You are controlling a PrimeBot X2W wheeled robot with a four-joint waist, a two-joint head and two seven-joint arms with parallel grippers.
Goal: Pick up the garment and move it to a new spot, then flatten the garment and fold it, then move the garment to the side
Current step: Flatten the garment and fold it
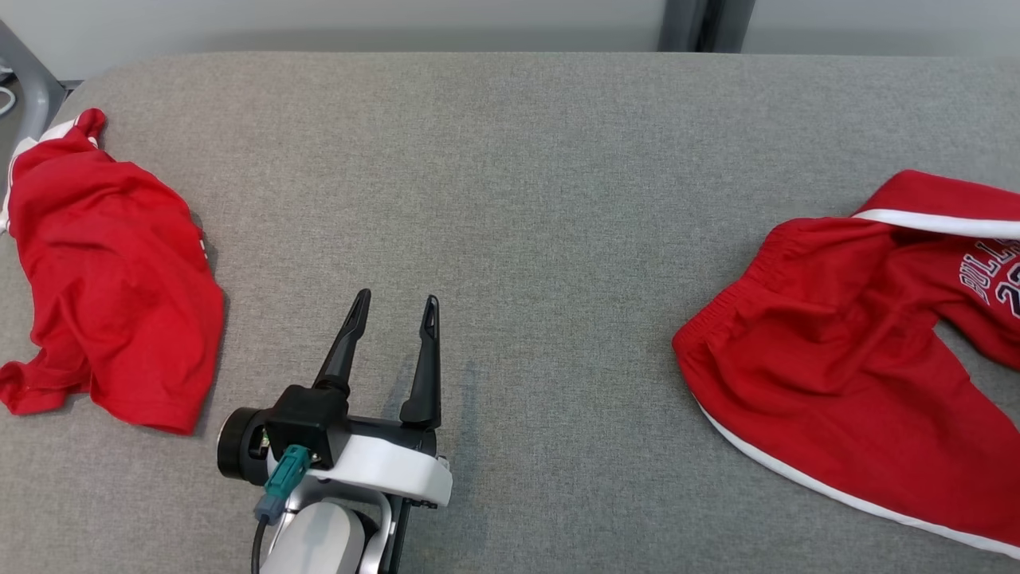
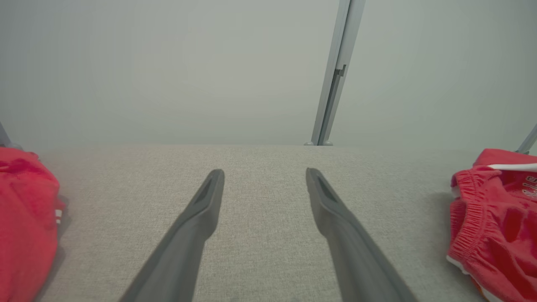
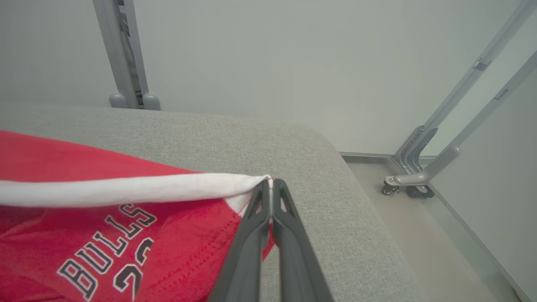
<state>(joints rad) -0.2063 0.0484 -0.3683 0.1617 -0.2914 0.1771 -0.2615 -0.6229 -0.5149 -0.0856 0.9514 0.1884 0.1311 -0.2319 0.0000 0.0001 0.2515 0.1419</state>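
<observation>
- Head view: the left tool [image 1: 396, 307] hovers over the bare middle of the grey table [image 1: 518, 159] toward its near edge. Its two dark fingers are spread apart, with nothing between them.
- The same view shows the red shorts [image 1: 837, 375] crumpled at the table's right edge, with a white stripe along the side. A second red garment [image 1: 111, 279] lies bunched at the left edge, well apart from them.
- Right wrist view: the right tool [image 3: 272, 184] is closed, its fingertips pinching the white-trimmed hem of the shorts near the table's rounded far right corner. The hem is lifted slightly, and "BULLS" lettering shows below it.
- Beyond that corner, a wheeled metal frame [image 3: 402, 184] stands on the floor.
- Left wrist view: the parted fingers point at the far edge, with red cloth at both sides.
</observation>
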